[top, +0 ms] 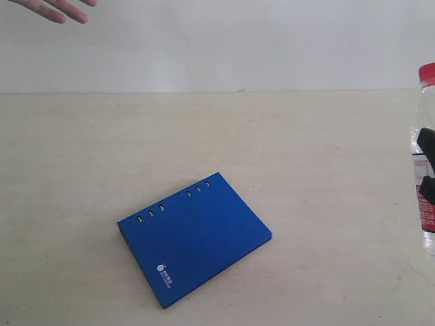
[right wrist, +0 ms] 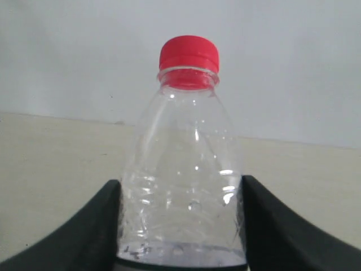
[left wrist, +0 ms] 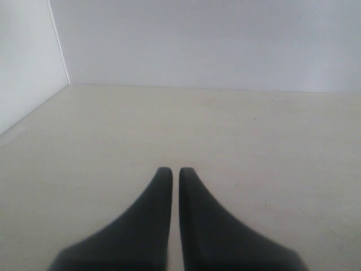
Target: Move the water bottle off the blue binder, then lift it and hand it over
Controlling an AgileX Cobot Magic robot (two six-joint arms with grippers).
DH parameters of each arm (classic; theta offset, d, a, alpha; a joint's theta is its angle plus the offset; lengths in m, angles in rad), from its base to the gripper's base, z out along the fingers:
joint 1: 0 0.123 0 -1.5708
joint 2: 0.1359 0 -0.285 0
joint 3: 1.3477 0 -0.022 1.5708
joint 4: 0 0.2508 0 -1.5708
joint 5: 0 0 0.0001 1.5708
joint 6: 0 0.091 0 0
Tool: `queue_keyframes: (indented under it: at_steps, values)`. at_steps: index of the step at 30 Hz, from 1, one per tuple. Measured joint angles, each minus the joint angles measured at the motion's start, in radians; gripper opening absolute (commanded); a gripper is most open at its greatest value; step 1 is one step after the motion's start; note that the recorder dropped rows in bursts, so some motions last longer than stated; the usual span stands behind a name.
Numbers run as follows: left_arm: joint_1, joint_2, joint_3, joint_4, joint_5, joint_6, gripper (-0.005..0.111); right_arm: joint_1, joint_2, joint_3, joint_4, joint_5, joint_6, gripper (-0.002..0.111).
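The blue binder (top: 195, 238) lies flat on the table, its row of oval holes along the far edge, nothing on it. The water bottle (top: 425, 159) is held upright off the table at the far right edge of the exterior view, red cap up, partly cut off. My right gripper (right wrist: 181, 189) is shut on the water bottle (right wrist: 183, 169), one black finger pressed on each side of its clear body. My left gripper (left wrist: 175, 172) is shut with nothing between its fingers, well above bare table; it does not show in the exterior view.
A person's hand (top: 58, 9) reaches in at the top left of the exterior view. The pale table (top: 217, 136) meets a white wall at the back. A side wall (left wrist: 25, 62) stands near the left gripper.
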Motion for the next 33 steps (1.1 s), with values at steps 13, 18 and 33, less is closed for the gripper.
queue_keyframes:
  at_steps: [13,18,33]
  values:
    - [0.0,0.0,0.0,0.0,0.0,0.0,0.004,0.0,0.48,-0.186,0.002,-0.162,-0.085,0.0]
    - [0.0,0.0,0.0,0.0,0.0,0.0,0.004,0.0,0.547,-0.301,-0.007,-0.166,-0.058,0.0]
    - [0.0,0.0,0.0,0.0,0.0,0.0,0.004,0.0,0.59,-0.421,-0.164,-0.054,0.066,0.024]
